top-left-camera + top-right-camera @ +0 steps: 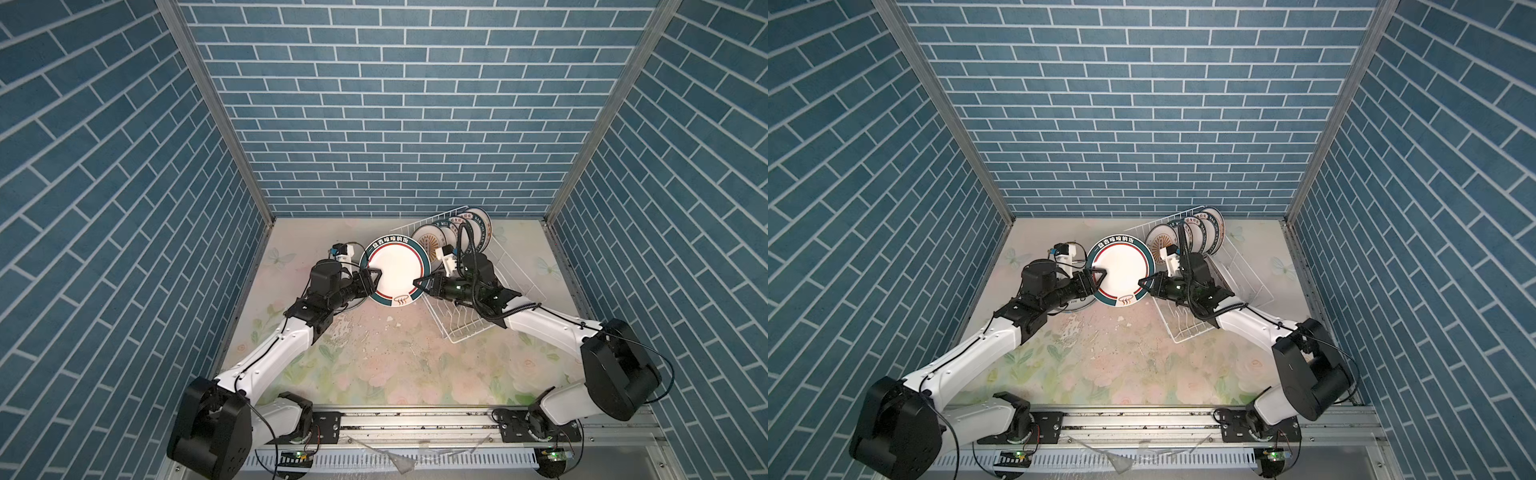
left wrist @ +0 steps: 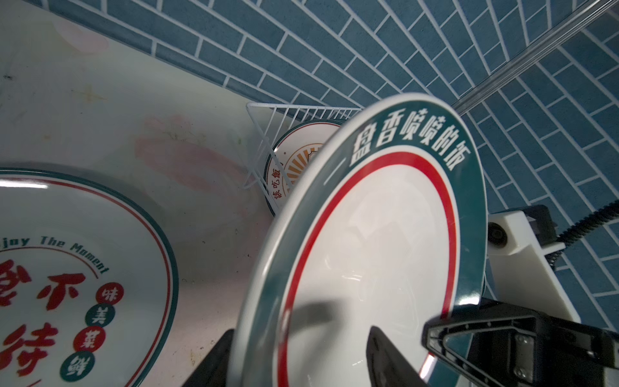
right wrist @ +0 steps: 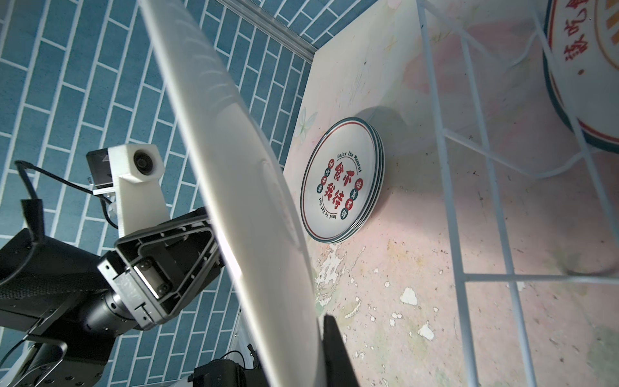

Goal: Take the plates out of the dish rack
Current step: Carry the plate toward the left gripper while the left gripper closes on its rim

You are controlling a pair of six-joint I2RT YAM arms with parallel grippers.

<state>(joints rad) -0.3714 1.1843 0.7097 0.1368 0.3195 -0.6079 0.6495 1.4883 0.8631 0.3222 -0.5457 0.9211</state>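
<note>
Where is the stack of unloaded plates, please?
The stack lies on the table left of the dish rack, mostly beneath the left arm in both top views.

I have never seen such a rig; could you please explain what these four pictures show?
It is a robot with two arms on a table, each ending in a two-fingered gripper. Two pictures come from a camera pair looking down on the whole scene; the other two come from a small camera on each wrist, so they look close and tilted. In a top view a green-rimmed plate is held up between the arms. The right gripper is shut on its rim; the left gripper has its jaws around the opposite rim, though I cannot tell whether they pinch it. On the right stands the white wire dish rack with more plates upright in it. A stack of plates lies flat on the table under the left arm.
</note>
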